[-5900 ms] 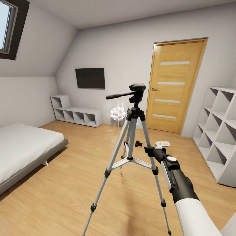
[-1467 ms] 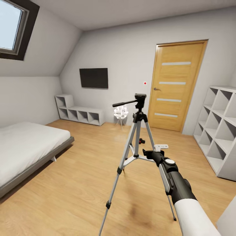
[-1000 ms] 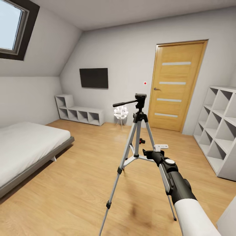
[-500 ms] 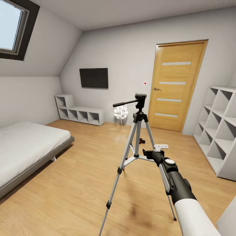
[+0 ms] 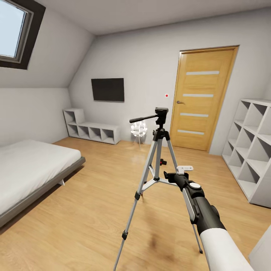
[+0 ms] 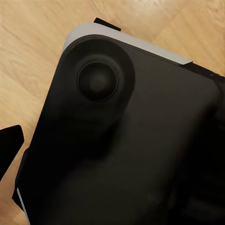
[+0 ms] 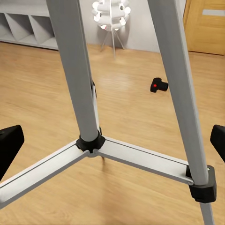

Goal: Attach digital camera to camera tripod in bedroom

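I am in the bedroom and the tripod (image 5: 158, 150) stands upright on the wood floor (image 5: 86, 210) right in front of me, its three legs spread, its black head with the pan handle bare. Nothing sits on that head, so the attaching is not done.

The camera (image 7: 159, 85) lies on the floor beyond the tripod, between its legs as my right wrist view looks through them; I make out a small black body with a red dot. In the head view it is a dark speck with a red spot (image 5: 162, 162) beside the centre column, low down, well apart from the tripod head. It is not in either of my grippers, so picking it up is also left to do.

My right gripper (image 7: 112, 140) reaches out low toward the tripod's leg brace. Its black fingertips sit at the two far edges of the wrist view, so it is spread wide and holds nothing. My left gripper (image 6: 9, 145) points down at my own dark base; one fingertip shows at the edge, and I cannot tell how wide it stands.

As I judge it, only the approach is behind me. Left: get round or past the legs, reach the camera, grasp it, lift it, and seat it on the tripod head.
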{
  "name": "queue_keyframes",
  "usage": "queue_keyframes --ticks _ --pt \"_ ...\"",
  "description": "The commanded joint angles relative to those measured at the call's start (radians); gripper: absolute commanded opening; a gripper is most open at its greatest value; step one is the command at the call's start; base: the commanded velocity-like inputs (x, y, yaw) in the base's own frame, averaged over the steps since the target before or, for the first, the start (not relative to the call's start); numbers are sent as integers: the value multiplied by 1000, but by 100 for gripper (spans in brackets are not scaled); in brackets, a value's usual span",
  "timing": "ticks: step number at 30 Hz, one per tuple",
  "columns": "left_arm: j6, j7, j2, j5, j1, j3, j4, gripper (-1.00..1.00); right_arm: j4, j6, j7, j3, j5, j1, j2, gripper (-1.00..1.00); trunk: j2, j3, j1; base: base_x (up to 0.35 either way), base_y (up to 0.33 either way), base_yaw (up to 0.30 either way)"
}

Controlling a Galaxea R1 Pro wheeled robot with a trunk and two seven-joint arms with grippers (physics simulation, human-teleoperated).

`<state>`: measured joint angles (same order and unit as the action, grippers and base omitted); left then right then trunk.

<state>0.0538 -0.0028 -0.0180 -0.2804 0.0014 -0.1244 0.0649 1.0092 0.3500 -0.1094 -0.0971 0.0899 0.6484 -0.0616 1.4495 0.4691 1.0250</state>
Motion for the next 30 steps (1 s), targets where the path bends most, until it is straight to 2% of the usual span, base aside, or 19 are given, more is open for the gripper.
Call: queue_keyframes --ticks 1,15,18,19,24,25,29,30 --pt "1 0 0 0 0 -8 1 100 2 5 -9 -4 10 1 -1 100 1 1 0 0 0 0" --pt "1 0 0 0 0 -9 1 100 -2 6 -11 -9 4 1 0 100 1 1 0 0 0 0" --pt "1 0 0 -1 0 -9 0 100 -42 6 -12 -12 0 1 6 100 1 1 0 0 0 0" --pt "1 0 0 -1 0 -10 0 100 -119 4 -14 -14 -3 1 35 100 1 1 0 0 0 0" --pt "1 0 0 -1 0 -10 0 100 -237 3 -18 -14 -5 1 73 100 1 1 0 0 0 0" --pt "1 0 0 -2 0 -10 0 100 -310 2 -19 -15 -6 1 85 100 1 1 0 0 0 0" --pt "1 0 0 -2 0 -11 0 100 -429 0 -17 -15 -6 1 93 100 1 1 0 0 0 0" --pt "1 0 0 -2 0 -11 0 100 -502 -8 -15 -15 -4 1 95 100 1 1 0 0 0 0"
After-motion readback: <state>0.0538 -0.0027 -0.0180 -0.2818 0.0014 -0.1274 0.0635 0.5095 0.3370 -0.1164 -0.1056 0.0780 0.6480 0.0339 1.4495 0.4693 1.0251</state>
